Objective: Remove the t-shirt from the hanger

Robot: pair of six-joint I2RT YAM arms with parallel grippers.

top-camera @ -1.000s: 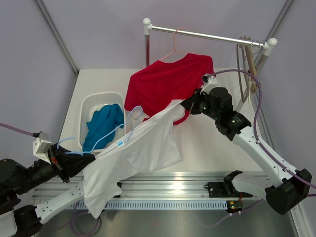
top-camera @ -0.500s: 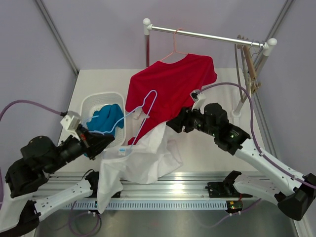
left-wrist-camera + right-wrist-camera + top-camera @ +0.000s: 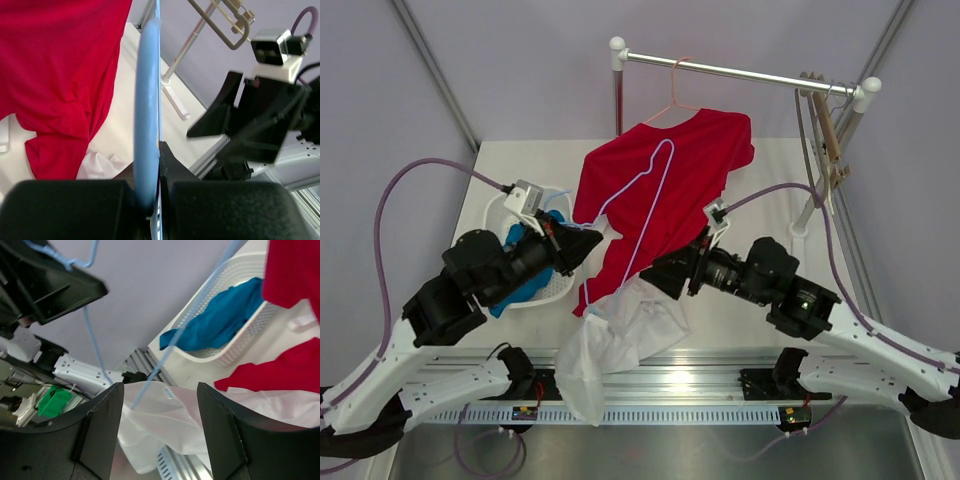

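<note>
My left gripper (image 3: 588, 240) is shut on a light blue wire hanger (image 3: 658, 190), held up in front of the red shirt. In the left wrist view the hanger (image 3: 146, 110) runs straight up between the closed jaws of that gripper (image 3: 156, 165). The white t-shirt (image 3: 620, 335) sags from the hanger's lower end and spills over the table's front edge. The hanger wire (image 3: 195, 305) enters the t-shirt's (image 3: 170, 425) collar. My right gripper (image 3: 662, 275) is open just right of the hanger. The right gripper (image 3: 160, 390) has the hanger wire and the white t-shirt just past its fingertips.
A red t-shirt (image 3: 665, 180) hangs on a pink hanger from the metal rack rail (image 3: 740, 72). Wooden hangers (image 3: 825, 120) dangle at the rail's right end. A white basket (image 3: 505, 215) with a blue cloth (image 3: 220, 320) stands at the left. A metal rail (image 3: 670, 380) runs along the front edge.
My right gripper has opened, let go of the white t-shirt and moved higher and leftward. The left arm swung the hanger up and right. The shirt slumped toward the front edge.
</note>
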